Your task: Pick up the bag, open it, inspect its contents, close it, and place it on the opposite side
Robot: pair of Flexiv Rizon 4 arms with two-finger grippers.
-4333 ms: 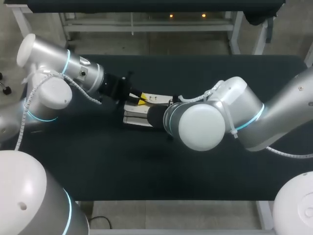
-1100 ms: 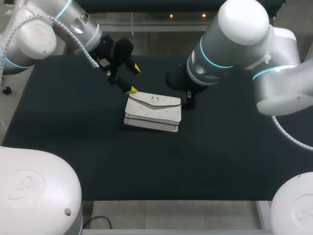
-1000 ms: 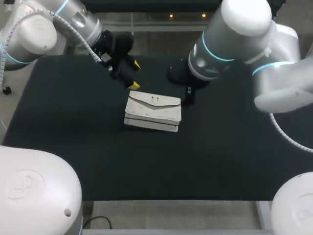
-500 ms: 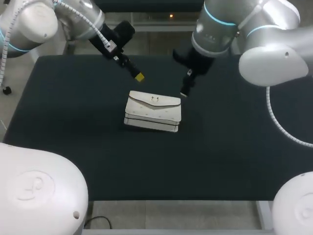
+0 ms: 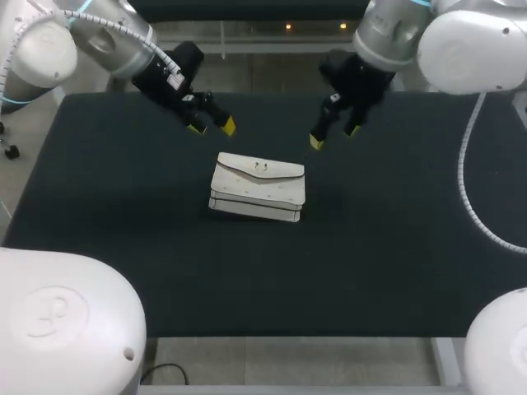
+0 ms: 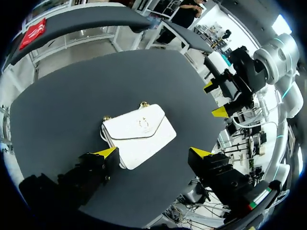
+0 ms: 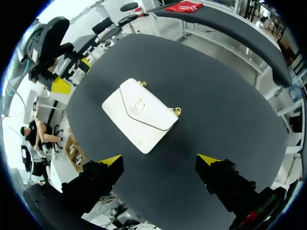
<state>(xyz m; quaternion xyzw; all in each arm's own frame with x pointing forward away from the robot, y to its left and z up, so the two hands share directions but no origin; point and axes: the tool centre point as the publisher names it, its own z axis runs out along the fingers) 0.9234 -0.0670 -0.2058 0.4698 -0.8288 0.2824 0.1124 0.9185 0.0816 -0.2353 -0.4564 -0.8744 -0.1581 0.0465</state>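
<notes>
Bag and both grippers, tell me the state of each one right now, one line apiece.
bag: flap shut, lying flat on the table, held by neither gripper.
left gripper: open, empty, clear of the bag.
right gripper: open, empty, clear of the bag.

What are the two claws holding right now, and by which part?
Nothing. The left claw and the right claw are both open and apart from the bag, which lies closed on the table.
</notes>
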